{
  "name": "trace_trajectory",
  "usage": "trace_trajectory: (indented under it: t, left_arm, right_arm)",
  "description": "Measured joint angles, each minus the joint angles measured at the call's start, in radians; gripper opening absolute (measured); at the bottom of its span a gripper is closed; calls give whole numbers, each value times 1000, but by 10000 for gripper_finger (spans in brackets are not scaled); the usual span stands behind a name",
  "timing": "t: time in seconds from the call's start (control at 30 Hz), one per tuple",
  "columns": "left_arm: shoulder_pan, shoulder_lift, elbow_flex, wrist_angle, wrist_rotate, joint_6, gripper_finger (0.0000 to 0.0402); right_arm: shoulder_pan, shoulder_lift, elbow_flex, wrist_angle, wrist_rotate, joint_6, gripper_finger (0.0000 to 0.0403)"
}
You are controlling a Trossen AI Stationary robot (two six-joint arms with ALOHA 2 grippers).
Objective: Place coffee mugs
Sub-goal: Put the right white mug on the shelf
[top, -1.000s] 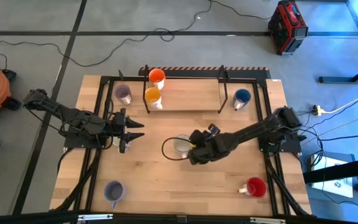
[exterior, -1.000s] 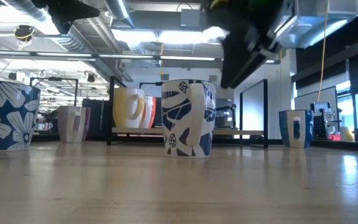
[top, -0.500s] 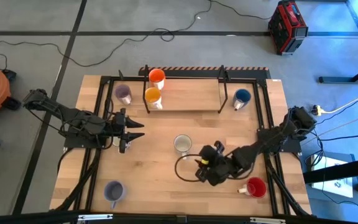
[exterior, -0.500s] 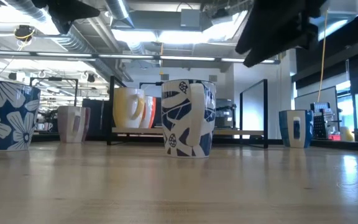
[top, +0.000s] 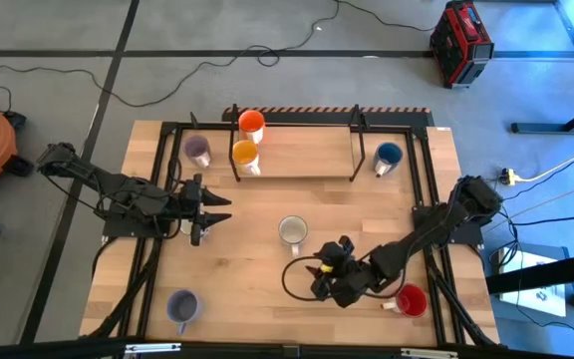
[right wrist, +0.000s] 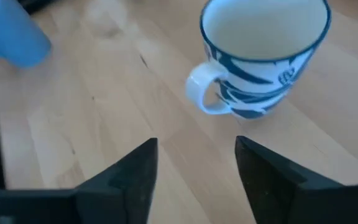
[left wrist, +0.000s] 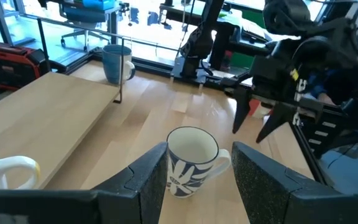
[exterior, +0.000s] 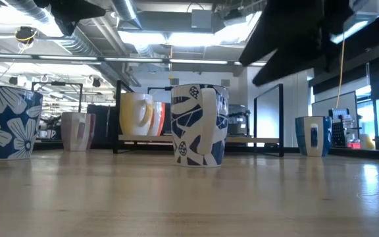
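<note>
No writing or brand that I can read shows on any of the mugs; the nearest thing to a label is the blue leaf pattern on the white mug (top: 292,231) standing upright at the middle of the table (top: 257,299). From above and from the right wrist view its inside looks white and bare (right wrist: 265,46), handle turned to the left there.

The right gripper (top: 319,280) hovers low over the wood just in front of that mug, its two fingers (right wrist: 126,177) spread apart with nothing between them. The left gripper (top: 214,209) waits over the table's left side, fingers parted too, aimed across at the patterned mug (left wrist: 191,158).

At the back, a low wooden shelf (top: 297,158) holds an orange mug (top: 252,125) and a second orange mug (top: 245,155) close together. A pale purple mug (top: 198,151) stands just left of the shelf, a blue mug (top: 388,157) just right of it. Near the front edge sit another purple mug (top: 181,306) on the left and a red mug (top: 409,299) on the right, the red one near the right arm. I cannot see anything inside any of them. In the low view a flower-patterned mug (exterior: 5,122) stands at the far left.
</note>
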Motion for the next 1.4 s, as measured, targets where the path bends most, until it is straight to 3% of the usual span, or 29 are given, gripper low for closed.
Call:
trace_trajectory:
  t: [0.07, 0.2, 0.43, 0.6, 1.07, 1.4]
  left_arm:
    - [0, 0, 0, -1, 0, 0, 172]
    - [0, 0, 0, -2, 1, 0, 172]
    - [0, 0, 0, -5, 52, 2, 172]
    - [0, 0, 0, -6, 52, 8, 172]
    - [0, 0, 0, -14, 52, 13, 172]
    - [0, 0, 0, -16, 52, 35, 172]
  right_arm:
    - [-1, 29, 0, 26, 5, 23, 227]
    - [15, 91, 10, 90, 112, 26, 235]
    - [5, 196, 88, 105, 238, -56, 220]
    - [4, 253, 113, 105, 332, 13, 205]
    - [-50, 297, 139, 98, 369, 103, 181]
    - [-49, 297, 138, -3, 369, 187, 181]
